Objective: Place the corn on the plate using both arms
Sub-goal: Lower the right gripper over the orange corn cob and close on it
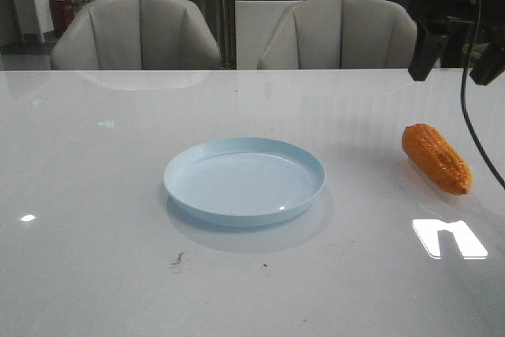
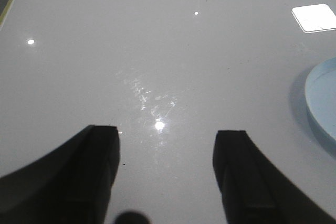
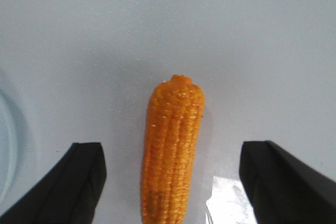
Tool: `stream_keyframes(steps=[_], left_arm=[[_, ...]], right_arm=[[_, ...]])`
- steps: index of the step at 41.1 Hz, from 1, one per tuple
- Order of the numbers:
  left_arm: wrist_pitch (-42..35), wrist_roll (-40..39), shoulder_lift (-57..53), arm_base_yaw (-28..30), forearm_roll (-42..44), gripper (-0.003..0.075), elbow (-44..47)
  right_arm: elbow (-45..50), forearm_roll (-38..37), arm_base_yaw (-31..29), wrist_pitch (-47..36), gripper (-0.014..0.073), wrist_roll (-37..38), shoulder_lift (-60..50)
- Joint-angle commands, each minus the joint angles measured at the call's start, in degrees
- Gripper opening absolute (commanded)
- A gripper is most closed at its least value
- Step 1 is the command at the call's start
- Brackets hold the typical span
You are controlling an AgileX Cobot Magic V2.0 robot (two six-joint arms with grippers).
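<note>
While the corn (image 1: pixel 436 158) lies untouched near the table's (image 1: pixel 95 195) right edge, well apart from the empty plate (image 1: pixel 245 180) at mid-table, nothing is yet done. Both grippers, right gripper (image 3: pixel 173 182) above the cob spread wide and left gripper (image 2: pixel 167 174) part open, are holding nothing.

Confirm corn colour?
Orange, with bumpy kernel rows; the corn shows best in the right wrist view, lying between the open right gripper fingers.
</note>
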Motion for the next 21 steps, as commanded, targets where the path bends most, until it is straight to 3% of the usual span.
stream_keyframes(steps=[1, 21], left_arm=[[-4.19, -0.66, -0.54, 0.02, -0.48, 0.0454, -1.55], [-4.19, -0.66, -0.2, 0.02, -0.09, 0.0454, -1.55]], right_arm=[[-4.12, -2.77, -0.32, 0.78, 0.0624, 2.09, 0.04], [-5.19, -0.8, -0.14, 0.82, 0.0624, 2.1, 8.79]])
